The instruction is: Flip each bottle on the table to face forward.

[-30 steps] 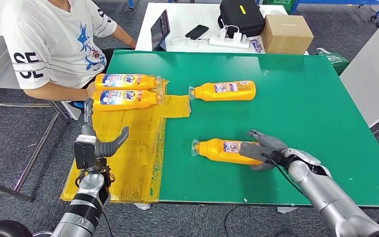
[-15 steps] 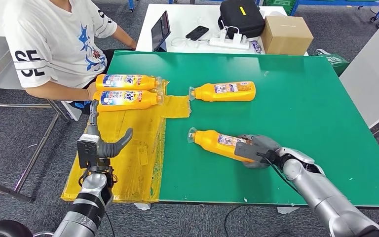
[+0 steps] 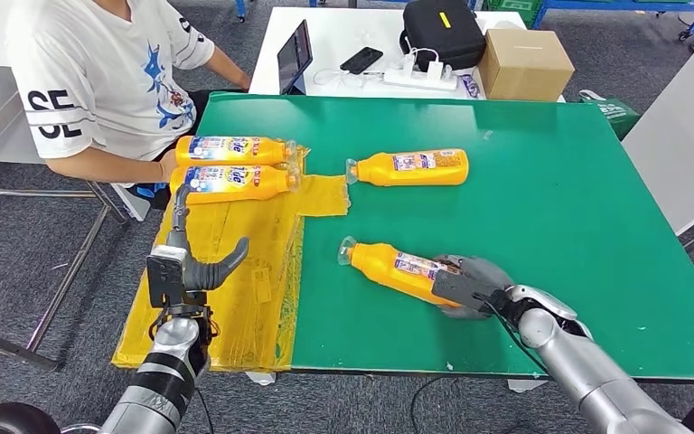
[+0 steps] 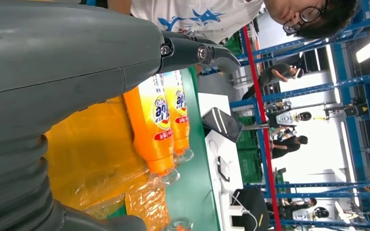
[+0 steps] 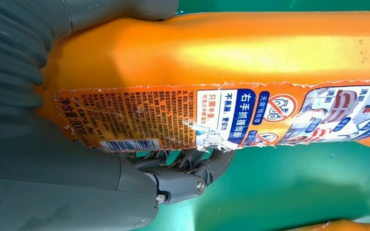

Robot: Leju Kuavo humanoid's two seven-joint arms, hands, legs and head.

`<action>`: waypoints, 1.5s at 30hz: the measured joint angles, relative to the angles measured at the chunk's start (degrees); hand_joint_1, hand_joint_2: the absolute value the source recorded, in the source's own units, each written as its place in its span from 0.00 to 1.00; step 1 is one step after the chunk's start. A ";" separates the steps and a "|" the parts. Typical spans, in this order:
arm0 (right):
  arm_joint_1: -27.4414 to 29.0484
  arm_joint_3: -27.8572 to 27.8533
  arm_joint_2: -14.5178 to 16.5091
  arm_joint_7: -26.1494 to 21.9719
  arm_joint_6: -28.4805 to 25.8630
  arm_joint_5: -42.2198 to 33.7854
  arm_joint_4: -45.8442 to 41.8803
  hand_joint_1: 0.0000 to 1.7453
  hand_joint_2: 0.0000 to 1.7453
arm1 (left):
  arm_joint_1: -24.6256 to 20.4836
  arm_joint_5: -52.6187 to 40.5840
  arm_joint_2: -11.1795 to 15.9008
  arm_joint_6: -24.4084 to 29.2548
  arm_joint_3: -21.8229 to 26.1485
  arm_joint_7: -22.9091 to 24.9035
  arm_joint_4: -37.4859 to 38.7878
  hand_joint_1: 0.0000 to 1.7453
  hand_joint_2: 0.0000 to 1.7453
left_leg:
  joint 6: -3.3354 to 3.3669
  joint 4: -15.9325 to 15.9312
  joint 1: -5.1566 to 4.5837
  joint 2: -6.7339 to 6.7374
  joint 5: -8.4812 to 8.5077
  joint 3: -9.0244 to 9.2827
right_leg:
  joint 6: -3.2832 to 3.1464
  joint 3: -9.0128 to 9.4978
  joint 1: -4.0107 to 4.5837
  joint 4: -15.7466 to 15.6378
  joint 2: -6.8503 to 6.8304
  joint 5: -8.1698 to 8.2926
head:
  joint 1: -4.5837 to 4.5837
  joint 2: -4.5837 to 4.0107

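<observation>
In the head view, the right hand (image 3: pixel 466 286) grips the base end of an orange detergent bottle (image 3: pixel 396 268) lying near the green bench's (image 3: pixel 542 181) front edge, cap pointing far-left. The left hand (image 3: pixel 194 268) hovers empty, fingers apart, over the yellow plastic sheet (image 3: pixel 244 298). In the right wrist view, the fingers (image 5: pixel 192 166) wrap the bottle's back label (image 5: pixel 173 118).

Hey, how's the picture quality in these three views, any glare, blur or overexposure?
Head view: even light, sharp, soft sheen on the green table. Left wrist view: background behind the two bottles is blown out white; the left hand is a soft close-up. Right wrist view: the held bottle shows a faint highlight; label text legible.
</observation>
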 joint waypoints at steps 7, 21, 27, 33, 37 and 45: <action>9.15 -11.96 12.65 -14.43 -33.54 4.04 -13.62 1.00 1.00 | 1.46 5.93 -1.45 -8.45 1.07 4.09 -0.76 0.00 1.00 | -0.06 0.00 0.04 -0.05 0.11 -0.40 | -0.13 -0.48 0.04 0.16 -0.01 0.09 | -0.06 0.00; 17.54 -29.97 25.64 -17.21 -46.66 0.89 -34.26 1.00 1.00 | 3.09 7.34 -2.80 -9.89 1.38 5.92 -5.51 0.00 1.00 | -0.08 -0.03 0.00 -0.61 0.16 -0.65 | -0.05 -0.55 -0.03 0.14 -0.52 -0.09 | -0.23 0.00; 17.96 -30.89 26.24 -17.30 -46.64 0.89 -35.05 1.00 1.00 | 3.19 7.34 -2.80 -9.89 1.38 5.92 -5.93 0.00 1.00 | -0.09 -0.03 0.01 -0.58 0.16 -0.65 | -0.05 -0.56 -0.01 0.15 -0.51 -0.08 | -0.23 0.00; 18.02 -31.64 26.78 -17.85 -46.13 0.23 -35.11 1.00 1.00 | 3.33 7.71 -2.80 -9.97 1.38 5.93 -6.28 0.00 1.00 | -0.09 -0.03 0.01 -0.58 0.15 -0.65 | -0.05 -0.56 -0.01 0.15 -0.51 -0.09 | -0.24 0.00; 18.03 -32.96 27.28 -18.95 -44.14 -1.05 -34.63 1.00 1.00 | 3.79 9.50 -2.80 -11.93 1.38 6.78 -7.10 0.00 1.00 | -0.09 -0.03 0.01 -0.59 0.15 -0.66 | -0.05 -0.56 -0.02 0.14 -0.52 -0.09 | -0.23 0.00; 18.35 -31.85 28.16 -23.79 -35.71 4.43 -27.66 1.00 1.00 | 4.50 23.59 -2.08 -38.41 -1.26 14.84 -7.28 0.00 1.00 | -0.10 -0.03 0.02 -0.58 0.15 -0.67 | -0.05 -0.56 0.00 0.15 -0.51 -0.09 | -0.22 0.00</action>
